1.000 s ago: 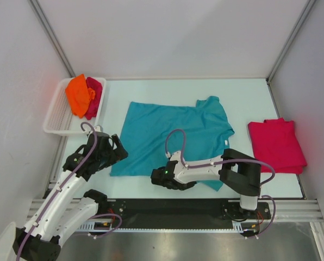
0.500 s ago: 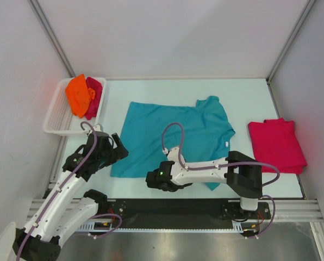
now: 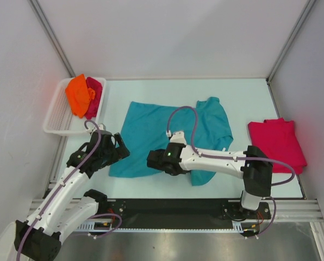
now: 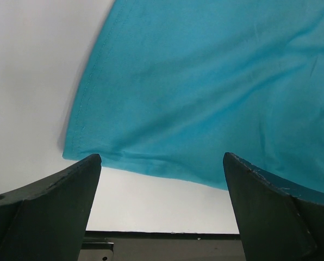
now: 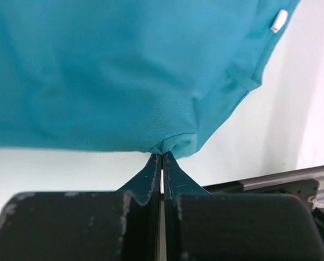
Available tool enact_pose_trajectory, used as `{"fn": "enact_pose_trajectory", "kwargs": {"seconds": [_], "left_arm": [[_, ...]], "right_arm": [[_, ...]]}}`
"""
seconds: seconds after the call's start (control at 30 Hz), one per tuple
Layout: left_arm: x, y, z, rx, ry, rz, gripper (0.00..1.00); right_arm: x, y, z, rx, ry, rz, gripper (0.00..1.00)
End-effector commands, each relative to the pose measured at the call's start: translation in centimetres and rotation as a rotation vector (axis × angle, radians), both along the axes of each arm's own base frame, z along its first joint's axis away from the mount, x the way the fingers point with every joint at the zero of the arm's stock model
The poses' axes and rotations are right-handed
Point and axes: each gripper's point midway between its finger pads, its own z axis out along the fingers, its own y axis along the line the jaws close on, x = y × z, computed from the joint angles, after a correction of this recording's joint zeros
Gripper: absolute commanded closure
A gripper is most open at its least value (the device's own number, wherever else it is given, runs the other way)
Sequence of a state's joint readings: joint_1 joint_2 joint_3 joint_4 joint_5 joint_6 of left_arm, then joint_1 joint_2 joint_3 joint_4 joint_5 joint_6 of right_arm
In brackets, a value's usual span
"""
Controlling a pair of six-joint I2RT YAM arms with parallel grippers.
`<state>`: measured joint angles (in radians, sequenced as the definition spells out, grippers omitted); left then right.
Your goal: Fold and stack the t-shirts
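- The right gripper (image 5: 162, 156) is pressed together on a small bunch of the teal t-shirt (image 3: 151, 128). In the right wrist view the cloth hangs from the fingertips (image 5: 153, 166) like a little tent.
- Seen from above, that pinch is near the middle of the teal t-shirt's near edge. The right arm lies across the shirt's part at 4 o'clock.
- A small white label (image 5: 280, 20) shows on the shirt's edge in the right wrist view. Bare white table (image 5: 314, 98) lies past that edge.
- The left gripper (image 4: 161, 157) is spread wide, with nothing between its fingers. It is by the shirt's corner at 8 o'clock. It does not touch the cloth.
- In the left wrist view the shirt's hem runs between the two fingers. There is bare table on the near side of the hem and out toward 9 o'clock.
- The teal t-shirt sits in the middle of the table. One sleeve sticks out toward 1 o'clock.
- A folded crimson-pink t-shirt (image 3: 276, 144) lies at 3 o'clock, close to the table's right edge. It is apart from the teal one, with a strip of bare table between them.
- A white slatted basket (image 3: 54, 119) hangs over the table's left edge at 10 o'clock. An orange t-shirt (image 3: 78, 95) and another crimson-pink t-shirt (image 3: 95, 97) are bunched up in its far end.
- The far strip of the table at 12 o'clock is bare, all the way to the back wall (image 3: 167, 38).
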<state>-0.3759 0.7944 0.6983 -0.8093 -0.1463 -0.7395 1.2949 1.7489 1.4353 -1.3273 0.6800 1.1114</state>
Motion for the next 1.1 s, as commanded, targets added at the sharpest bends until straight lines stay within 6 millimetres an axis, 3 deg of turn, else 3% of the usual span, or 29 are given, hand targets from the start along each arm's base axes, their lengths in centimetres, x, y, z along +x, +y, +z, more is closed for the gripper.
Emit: {"fn": "enact_pose_trajectory", "kwargs": {"seconds": [0.0, 0.03, 0.13, 0.2, 0.37, 0.53, 0.7, 0.9, 1.07], "left_arm": [[0.8, -0.6, 0.7, -0.005, -0.042, -0.037, 0.01], [0.9, -0.7, 0.8, -0.008, -0.047, -0.038, 0.01], [1.1, -0.9, 0.9, -0.013, -0.045, -0.044, 0.00], [1.2, -0.9, 1.0, -0.010, -0.046, -0.045, 0.00], [1.4, -1.1, 1.3, -0.015, -0.053, -0.055, 0.00], [1.3, -1.1, 1.2, -0.015, -0.051, -0.056, 0.00], [1.1, -0.9, 1.3, -0.015, -0.054, -0.055, 0.01], [0.7, -0.8, 1.3, -0.017, -0.059, -0.055, 0.01], [0.5, -0.7, 1.6, -0.022, -0.073, -0.055, 0.00]], "right_arm": [[0.8, -3.6, -0.6, -0.121, 0.072, -0.002, 1.00], [0.9, -3.5, -1.2, -0.090, 0.106, -0.015, 0.96], [0.9, -3.0, -2.7, 0.034, 0.185, -0.023, 0.66], [0.9, -2.9, -2.9, 0.085, 0.188, -0.024, 0.60], [1.1, -3.7, -3.4, 0.086, 0.197, -0.042, 0.61], [0.9, -2.2, -2.0, 0.061, 0.156, 0.014, 0.61], [-1.4, -0.2, -2.3, 0.065, 0.179, 0.069, 0.61], [-3.6, 0.4, -4.2, 0.040, 0.216, 0.085, 0.62], [-3.5, -0.6, -5.9, -0.003, 0.206, 0.074, 0.62]]}}
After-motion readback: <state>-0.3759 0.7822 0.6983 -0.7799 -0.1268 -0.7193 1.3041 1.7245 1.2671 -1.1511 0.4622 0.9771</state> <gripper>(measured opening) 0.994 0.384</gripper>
